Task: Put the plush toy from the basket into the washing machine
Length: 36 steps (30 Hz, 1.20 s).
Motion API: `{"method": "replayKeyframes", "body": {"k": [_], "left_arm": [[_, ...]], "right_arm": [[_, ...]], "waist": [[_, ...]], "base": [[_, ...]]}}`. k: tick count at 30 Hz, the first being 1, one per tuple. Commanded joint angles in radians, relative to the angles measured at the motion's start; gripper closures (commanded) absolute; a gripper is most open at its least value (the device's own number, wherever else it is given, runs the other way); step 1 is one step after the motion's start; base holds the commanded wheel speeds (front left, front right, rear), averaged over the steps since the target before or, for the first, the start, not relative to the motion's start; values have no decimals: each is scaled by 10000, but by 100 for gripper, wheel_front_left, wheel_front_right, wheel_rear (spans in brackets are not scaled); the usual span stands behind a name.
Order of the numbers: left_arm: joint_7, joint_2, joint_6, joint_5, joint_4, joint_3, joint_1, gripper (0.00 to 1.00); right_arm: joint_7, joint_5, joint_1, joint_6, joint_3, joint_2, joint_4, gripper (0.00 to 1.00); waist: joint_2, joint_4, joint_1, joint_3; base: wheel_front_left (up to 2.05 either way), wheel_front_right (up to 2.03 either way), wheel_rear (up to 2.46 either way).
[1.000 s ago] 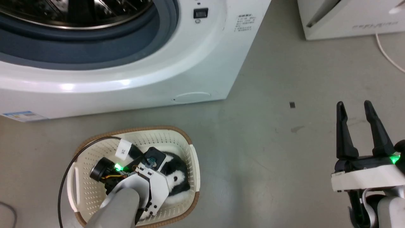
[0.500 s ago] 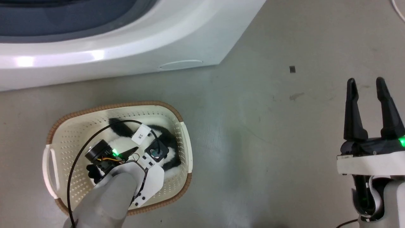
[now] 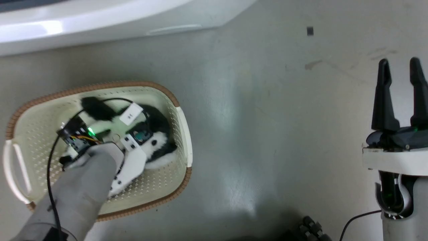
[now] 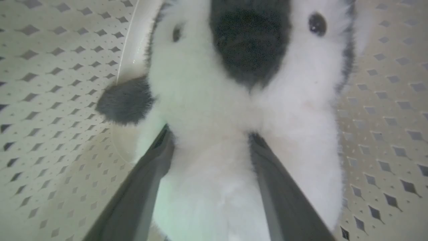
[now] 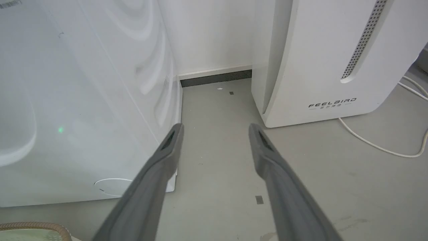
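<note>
Left wrist view: left fingers (image 4: 147, 187) are spread, straddling the white belly of the plush toy (image 4: 214, 83), which lies on the bottom of the basket (image 4: 50, 100). Close deep into the fur before lifting straight up. Over the floor (image 3: 267, 134), right fingers (image 3: 384, 100) hang spread, empty.

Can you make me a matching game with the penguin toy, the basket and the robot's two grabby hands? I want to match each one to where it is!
Things
1. plush toy
2. basket
3. left end effector
4. right end effector

Places
A. open over the floor, holding nothing
B. lying inside the basket
C. one finger on either side of the toy's white belly
D. standing on the grey floor

Pairs: 1-B, 2-D, 3-C, 4-A
</note>
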Motion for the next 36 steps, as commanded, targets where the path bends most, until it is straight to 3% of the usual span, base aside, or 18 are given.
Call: {"method": "replayKeyframes", "body": {"k": [1,15,16,17,29,36], "left_arm": [[119,229,-32,25,384,-228,-346,0],[576,566,-17,-237,1528,-965,-1275,0],[606,559,-25,-244,1528,-997,-1265,37],[647,553,-38,-291,1528,-994,-1249,100],[546,488,-162,-873,1528,-1064,-1016,100],[-114,90,-179,-1323,1528,-1101,-411,100]], "right_arm": [[-123,177,-329,-7,-16,-9,-92,0],[-356,372,-871,-7,-170,-10,-147,0],[-356,357,-876,-7,-180,-10,-147,0],[-356,340,-880,-7,-186,-10,-147,0],[-356,191,-906,-7,-228,-10,-91,0],[-356,98,-746,-7,-276,-10,22,0]], "waist": [[0,-178,-1,426],[0,-375,-1,1407],[0,-360,-1,1391],[0,-347,-1,1373],[0,-281,-1,1054],[0,-96,-1,200]], "base": [[0,0,0],[0,0,0],[0,0,0],[0,0,0],[0,0,0],[0,0,0]]}}
